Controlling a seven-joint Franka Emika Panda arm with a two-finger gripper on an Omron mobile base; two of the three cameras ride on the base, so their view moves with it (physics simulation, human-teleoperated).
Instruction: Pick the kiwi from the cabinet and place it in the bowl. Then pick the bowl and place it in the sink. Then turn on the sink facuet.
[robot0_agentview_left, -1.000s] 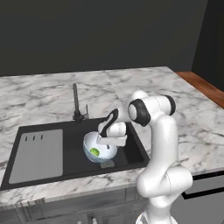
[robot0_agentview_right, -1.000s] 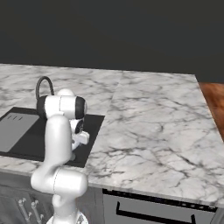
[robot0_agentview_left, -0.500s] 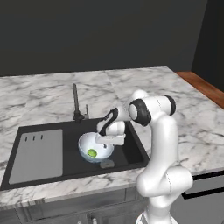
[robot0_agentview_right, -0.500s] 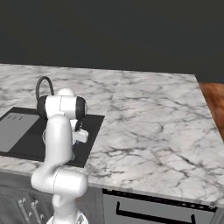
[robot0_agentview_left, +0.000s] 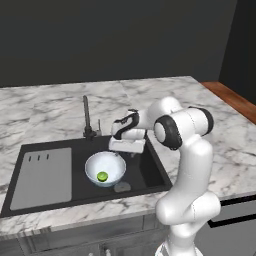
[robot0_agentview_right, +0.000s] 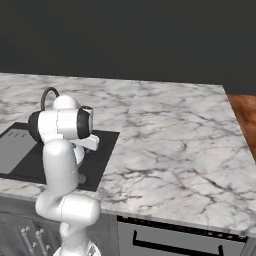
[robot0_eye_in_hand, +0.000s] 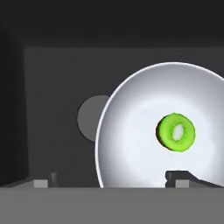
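Note:
The bowl (robot0_agentview_left: 105, 167) rests on the floor of the black sink (robot0_agentview_left: 150, 167), white inside, with the lime-green kiwi (robot0_agentview_left: 102, 176) lying in it. In the hand view the kiwi (robot0_eye_in_hand: 176, 132) sits in the bowl (robot0_eye_in_hand: 140, 144), beside the round grey drain (robot0_eye_in_hand: 89, 117). My gripper (robot0_agentview_left: 129, 152) hovers just above the bowl's back right rim, open, holding nothing. Its fingertips (robot0_eye_in_hand: 178, 176) stand wide apart on either side of the rim. The dark faucet (robot0_agentview_left: 87, 118) stands upright behind the basin, left of my hand. The cabinet is in view below the counter.
A light grey drainboard panel (robot0_agentview_left: 42, 176) fills the sink's left part. Marble counter (robot0_agentview_left: 225, 130) surrounds the basin, with a wide stretch to its right (robot0_agentview_right: 175, 145). A wooden floor edge (robot0_agentview_right: 245, 115) shows far right. My arm (robot0_agentview_right: 60, 130) hides most of the basin in the right base view.
The bowl with the kiwi has come down onto the sink floor. My gripper has let go of its rim and lifted a little toward the faucet.

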